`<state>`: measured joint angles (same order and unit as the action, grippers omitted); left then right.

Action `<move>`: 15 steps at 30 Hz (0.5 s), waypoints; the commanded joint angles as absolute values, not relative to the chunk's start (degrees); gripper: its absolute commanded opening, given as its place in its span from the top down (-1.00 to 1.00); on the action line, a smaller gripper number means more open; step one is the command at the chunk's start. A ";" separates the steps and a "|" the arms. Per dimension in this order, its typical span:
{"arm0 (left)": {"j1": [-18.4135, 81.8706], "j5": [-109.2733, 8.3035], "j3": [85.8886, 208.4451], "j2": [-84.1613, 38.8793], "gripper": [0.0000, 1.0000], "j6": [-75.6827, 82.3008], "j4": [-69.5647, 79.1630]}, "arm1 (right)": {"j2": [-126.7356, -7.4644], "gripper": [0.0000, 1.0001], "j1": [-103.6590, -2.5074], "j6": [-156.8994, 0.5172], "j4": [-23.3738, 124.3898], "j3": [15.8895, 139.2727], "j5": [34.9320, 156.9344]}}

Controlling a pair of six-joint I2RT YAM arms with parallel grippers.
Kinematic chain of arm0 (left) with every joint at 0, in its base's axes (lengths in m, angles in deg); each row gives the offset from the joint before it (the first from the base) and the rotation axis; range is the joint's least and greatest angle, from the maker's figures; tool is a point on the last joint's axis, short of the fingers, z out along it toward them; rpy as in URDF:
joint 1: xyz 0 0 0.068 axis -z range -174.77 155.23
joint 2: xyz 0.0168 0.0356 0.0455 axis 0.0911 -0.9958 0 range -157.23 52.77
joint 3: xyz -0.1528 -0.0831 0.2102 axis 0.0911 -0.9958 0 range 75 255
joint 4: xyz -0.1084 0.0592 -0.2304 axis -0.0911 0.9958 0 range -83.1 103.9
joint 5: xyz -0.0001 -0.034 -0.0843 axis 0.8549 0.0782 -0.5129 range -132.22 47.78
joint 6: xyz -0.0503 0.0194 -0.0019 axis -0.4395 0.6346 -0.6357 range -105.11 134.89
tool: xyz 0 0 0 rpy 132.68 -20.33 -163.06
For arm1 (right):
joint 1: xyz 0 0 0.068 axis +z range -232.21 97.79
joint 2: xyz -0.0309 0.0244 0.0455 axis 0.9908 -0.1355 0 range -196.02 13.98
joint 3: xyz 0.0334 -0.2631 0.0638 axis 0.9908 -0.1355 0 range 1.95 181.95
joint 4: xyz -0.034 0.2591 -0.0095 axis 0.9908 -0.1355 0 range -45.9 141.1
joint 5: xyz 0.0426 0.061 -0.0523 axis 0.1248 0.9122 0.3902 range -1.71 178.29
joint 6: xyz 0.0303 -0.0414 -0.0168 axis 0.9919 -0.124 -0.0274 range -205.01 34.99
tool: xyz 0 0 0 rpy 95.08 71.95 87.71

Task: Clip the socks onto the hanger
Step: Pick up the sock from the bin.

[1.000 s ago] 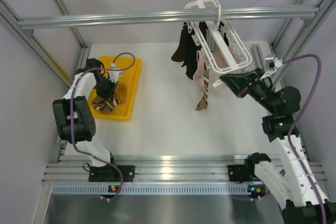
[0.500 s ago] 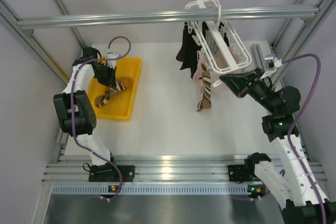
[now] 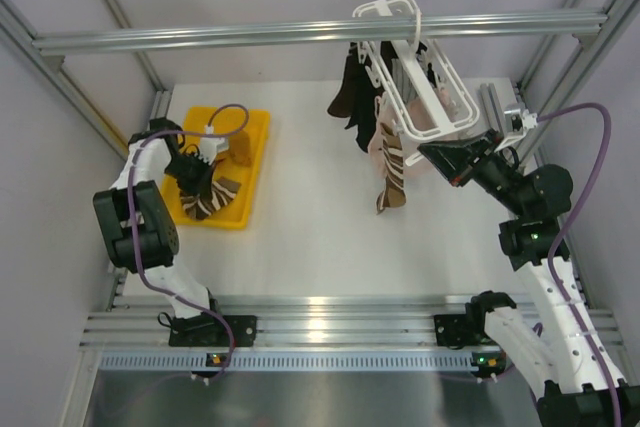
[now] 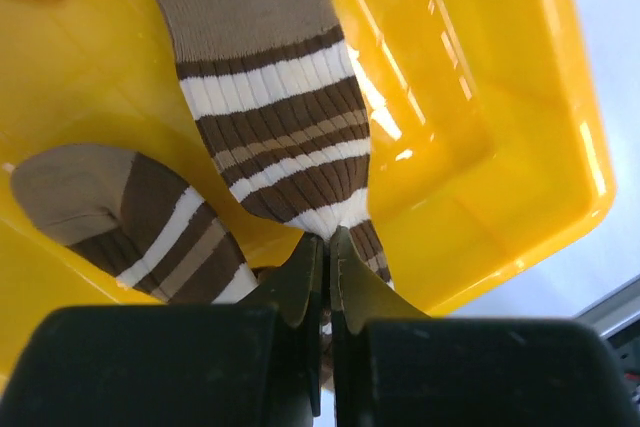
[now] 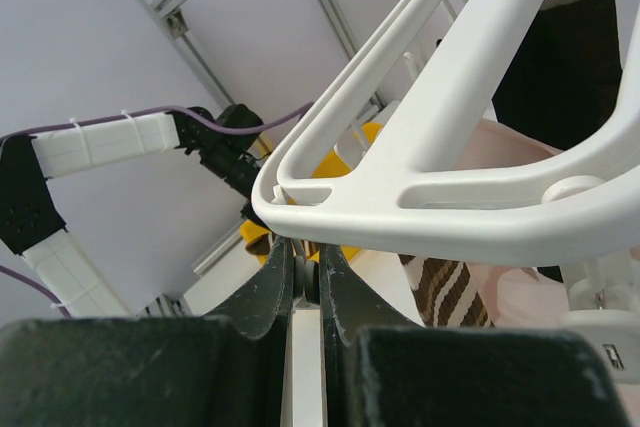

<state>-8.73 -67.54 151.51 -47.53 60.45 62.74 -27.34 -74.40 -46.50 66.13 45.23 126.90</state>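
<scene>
The left gripper (image 4: 327,243) is drawing back from the middle of the yellow tray (image 4: 480,97) toward its near half, its fingers narrowly pinching the brown striped sock (image 4: 270,107), which is lying across the tray floor. The left arm is folding, elbow at the table's left edge. The right arm is staying put, its right gripper (image 5: 305,265) clamping narrowly on the lower rim of the hanger (image 5: 450,147), where other socks (image 3: 388,172) are dangling.
</scene>
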 commanded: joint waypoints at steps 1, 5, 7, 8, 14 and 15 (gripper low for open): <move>-10.06 -63.68 149.01 -47.52 1.00 69.89 63.34 | -27.33 1.00 -73.77 -47.83 67.28 47.83 127.14; -10.50 -60.60 148.21 -48.57 0.83 71.14 60.87 | -26.98 1.00 -73.77 -47.92 67.01 47.74 127.14; -10.59 -60.85 148.91 -48.66 0.57 70.52 60.52 | -26.89 1.00 -73.77 -48.00 66.84 47.74 127.05; -10.50 -61.29 150.04 -48.57 0.51 70.52 60.43 | -27.06 1.00 -73.77 -48.09 66.75 47.74 126.96; -9.98 -67.79 153.66 -45.41 0.16 67.45 60.87 | -27.59 1.00 -73.77 -48.00 66.57 48.35 126.88; -9.63 -68.32 153.31 -44.28 0.14 67.53 60.61 | -27.59 1.00 -73.77 -47.92 66.57 48.35 126.96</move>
<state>-10.21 -63.70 151.27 -48.51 67.53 61.38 -27.36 -74.40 -46.96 66.04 45.26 126.97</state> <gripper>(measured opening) 0.421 0.052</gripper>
